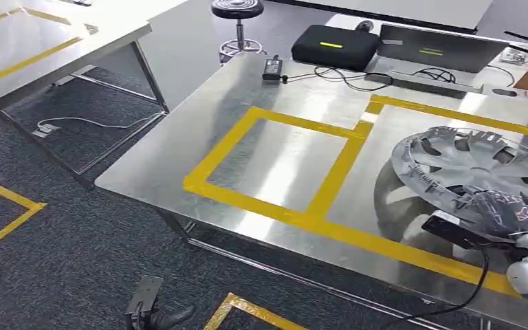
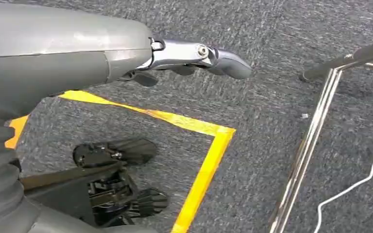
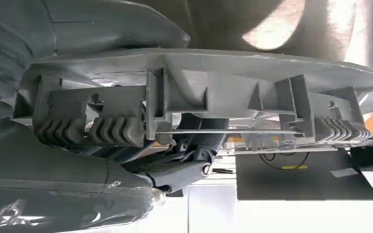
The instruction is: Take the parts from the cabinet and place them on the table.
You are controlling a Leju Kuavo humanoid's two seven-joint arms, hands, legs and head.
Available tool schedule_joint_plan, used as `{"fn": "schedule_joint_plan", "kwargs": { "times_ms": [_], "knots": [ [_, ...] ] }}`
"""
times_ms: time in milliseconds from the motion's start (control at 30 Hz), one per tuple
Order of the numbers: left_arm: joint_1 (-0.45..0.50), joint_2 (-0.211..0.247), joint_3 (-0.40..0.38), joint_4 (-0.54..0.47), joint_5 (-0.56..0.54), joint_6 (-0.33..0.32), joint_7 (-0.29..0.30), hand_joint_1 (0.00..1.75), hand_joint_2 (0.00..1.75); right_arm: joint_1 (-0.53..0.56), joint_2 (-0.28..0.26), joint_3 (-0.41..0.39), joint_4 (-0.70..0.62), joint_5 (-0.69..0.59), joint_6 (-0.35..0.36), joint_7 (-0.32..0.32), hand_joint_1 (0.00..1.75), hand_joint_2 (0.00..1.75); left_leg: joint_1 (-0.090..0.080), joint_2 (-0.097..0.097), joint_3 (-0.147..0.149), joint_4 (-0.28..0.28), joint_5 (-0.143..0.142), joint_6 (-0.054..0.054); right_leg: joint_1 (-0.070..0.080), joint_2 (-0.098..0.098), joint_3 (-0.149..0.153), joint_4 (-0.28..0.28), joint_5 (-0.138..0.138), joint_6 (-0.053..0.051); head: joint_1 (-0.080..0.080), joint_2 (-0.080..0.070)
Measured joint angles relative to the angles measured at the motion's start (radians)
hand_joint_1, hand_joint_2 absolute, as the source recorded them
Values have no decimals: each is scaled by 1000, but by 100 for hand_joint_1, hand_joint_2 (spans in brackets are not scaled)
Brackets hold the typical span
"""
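1. Right wrist view sits close behind the right robot hand (image 3: 184,160), whose fingers reach over the ribbed back of the hubcap (image 3: 199,97) while the thumb lies under its face: the right robot hand grips the part by its rim.
2. From the head view, the right robot hand (image 1: 502,210) clasps the hubcap (image 1: 474,165) at the edge nearest the robot. The part is tilted, over the right-hand yellow-taped box (image 1: 454,240) on the table (image 1: 179,151); I cannot tell whether its far edge already touches the surface.
3. The left robot hand (image 2: 194,56) hangs over the carpet beside a table leg (image 2: 306,145), fingers stretched out and holding nothing.
4. I judge this to be the placing step. The next move calls for lowering the hubcap flat inside the taped box, then loosening the fingers and drawing the hand back towards the near edge of the table.
5. Room looks generous: the left taped box (image 1: 282,158) is bare, and the clutter of a black case (image 1: 333,45), a laptop (image 1: 440,48) and a power adapter (image 1: 273,67) keeps to the far edge. The hubcap sits close to the table's right side and near edge, so a set-down slightly farther in would be safer.
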Motion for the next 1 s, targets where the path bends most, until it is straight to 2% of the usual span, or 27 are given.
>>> {"fn": "schedule_joint_plan", "kwargs": {
  "times_ms": [233,267,300,333,367,400,467,500,833,1000],
  "knots": [
    [3,1,3,0,-10,19,26,0,175,-6,-1,2,14,0,-1,4,175,175,0,0,0,0,0,0,0,0,0,0,0,0,0,0],
    [3,1,3,0,-10,20,26,0,175,-6,-2,2,14,0,-1,4,124,175,0,0,-1,0,0,0,0,0,0,0,0,0,0,0],
    [3,1,3,0,-10,20,26,0,175,-6,-2,2,15,0,-2,5,99,175,0,0,-1,0,0,0,0,0,0,0,0,0,0,0],
    [3,1,3,0,-11,20,26,0,175,-6,-2,2,17,0,-2,6,94,175,0,0,-1,0,0,0,0,0,0,0,0,0,0,0],
    [3,1,3,0,-12,20,26,0,175,-6,-2,2,18,0,-2,7,56,175,0,0,-1,0,0,0,0,0,0,0,0,0,0,0],
    [3,1,3,0,-14,20,27,0,175,-5,-3,2,19,0,-2,7,3,175,0,0,-1,0,0,0,0,0,0,0,0,0,0,0],
    [4,1,3,0,-13,19,29,0,175,-5,-3,2,20,-1,-2,7,0,175,0,0,-1,0,0,0,0,0,0,0,0,0,0,0],
    [4,1,3,0,-8,18,29,0,0,-5,-3,2,20,-1,-2,8,0,175,0,0,-1,0,0,0,0,0,-1,0,0,0,0,0],
    [5,1,5,0,1,24,35,0,0,-1,-5,2,16,-28,3,3,0,175,0,0,-1,0,0,0,0,0,-1,0,0,0,0,0],
    [7,2,5,0,0,22,31,0,0,10,-5,2,-37,-55,17,-1,0,175,0,0,-1,0,0,0,0,0,-1,0,0,0,0,0]
  ]
}}
